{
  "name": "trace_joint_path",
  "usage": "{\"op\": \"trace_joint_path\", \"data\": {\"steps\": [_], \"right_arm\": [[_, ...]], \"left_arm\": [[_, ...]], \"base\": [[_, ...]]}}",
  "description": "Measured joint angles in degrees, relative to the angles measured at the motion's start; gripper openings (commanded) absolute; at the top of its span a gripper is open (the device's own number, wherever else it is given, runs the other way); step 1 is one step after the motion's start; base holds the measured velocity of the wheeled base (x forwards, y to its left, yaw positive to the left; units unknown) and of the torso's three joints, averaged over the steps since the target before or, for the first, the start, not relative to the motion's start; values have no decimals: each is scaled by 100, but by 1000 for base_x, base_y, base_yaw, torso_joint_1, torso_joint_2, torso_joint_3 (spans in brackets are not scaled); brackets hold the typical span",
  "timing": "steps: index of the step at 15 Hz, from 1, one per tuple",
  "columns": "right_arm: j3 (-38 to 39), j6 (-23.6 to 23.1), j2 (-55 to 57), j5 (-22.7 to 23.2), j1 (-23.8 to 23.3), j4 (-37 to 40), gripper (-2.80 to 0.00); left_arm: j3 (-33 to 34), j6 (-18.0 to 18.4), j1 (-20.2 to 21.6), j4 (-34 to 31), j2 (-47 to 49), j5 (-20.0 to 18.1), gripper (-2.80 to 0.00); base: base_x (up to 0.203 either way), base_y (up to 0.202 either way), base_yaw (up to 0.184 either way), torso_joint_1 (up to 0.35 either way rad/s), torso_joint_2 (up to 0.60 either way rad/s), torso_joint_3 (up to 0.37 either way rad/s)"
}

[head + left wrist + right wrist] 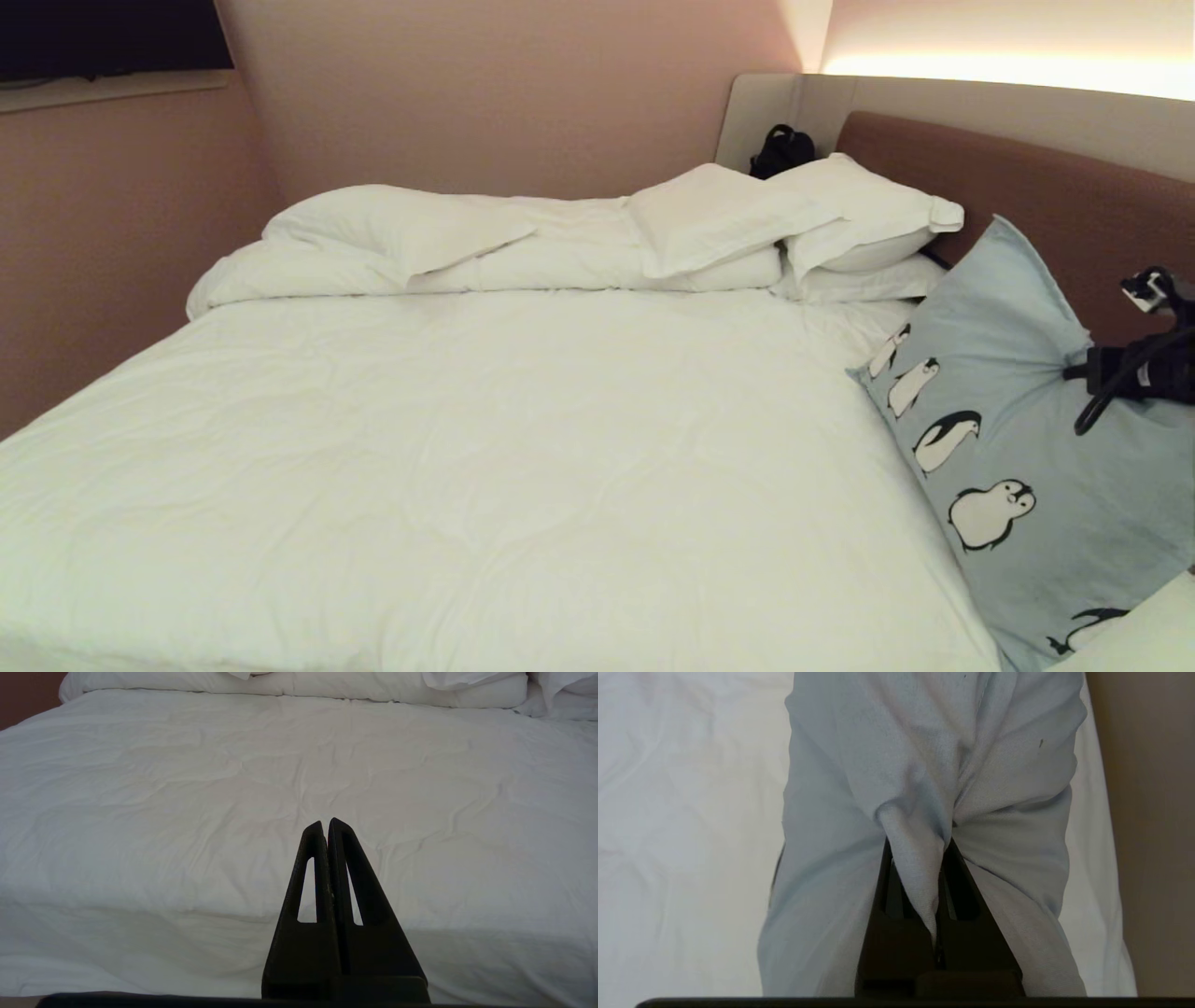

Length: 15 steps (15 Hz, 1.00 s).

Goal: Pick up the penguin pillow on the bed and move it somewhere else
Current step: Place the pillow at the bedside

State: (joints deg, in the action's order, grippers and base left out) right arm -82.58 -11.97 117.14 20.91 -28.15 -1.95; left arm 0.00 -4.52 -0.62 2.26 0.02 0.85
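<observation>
Holding: the right gripper (pixel 920 858) is clamped tight on a pinched fold of the rectangular light blue-grey fabric penguin pillow (pixel 1018 420), the cloth bunched up between its black fingers (pixel 959 882).
Pillow position: at the right side of the large bed (pixel 467 448) with its wrinkled white sheet, the pillow stands tilted up on edge, its upper corner against the brown padded headboard (pixel 1074 196) and its lower part low at the bed's right edge.
Pillow face: a row of black-and-white penguins runs along the side turned toward the open sheet.
Grip point: in the head view the right gripper meets the pillow on its upper right part, where creases radiate from the pinch.
Handling: soft and slack, judging by how the cover gathers and the body sags below the hold; it looks light, and nothing about it looks fragile.
Risk: a pinch of cover alone may slide over the filling, so the pillow could swing or drag on the sheet when carried.
Better hold: a fold taken deeper, with some stuffing as well as cloth, would probably be surer than a thin edge.
Left gripper (pixel 325 826): fingers pressed together on nothing, parked low at the near side of the bed, pointing across the sheet.
Elsewhere on the bed: plain white pillows (pixel 840 224) and a rumpled white duvet (pixel 448 247) lie along the far side.
Free room: the broad middle of the sheet.
</observation>
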Motion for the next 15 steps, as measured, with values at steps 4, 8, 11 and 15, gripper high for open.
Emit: {"op": "trace_joint_path", "data": {"steps": [4, 8, 11, 15], "right_arm": [[36, 15, 113, 219, -2, 11, -280], [94, 26, -251, 401, 7, 57, -280], [162, 34, -631, 546, 34, 99, -280], [223, 23, -794, 742, 78, 90, -280]], "left_arm": [[0, 1, 0, 0, 0, 1, -280], [0, 0, 0, 0, 0, 1, -280], [0, -2, 0, 0, 0, 0, -280], [0, -1, 0, 0, 0, 1, -280]], "base": [[0, 0, 0, 0, 0, 0], [0, 0, 0, 0, 0, 0], [0, 0, 0, 0, 0, 0], [0, 0, 0, 0, 0, 0]]}}
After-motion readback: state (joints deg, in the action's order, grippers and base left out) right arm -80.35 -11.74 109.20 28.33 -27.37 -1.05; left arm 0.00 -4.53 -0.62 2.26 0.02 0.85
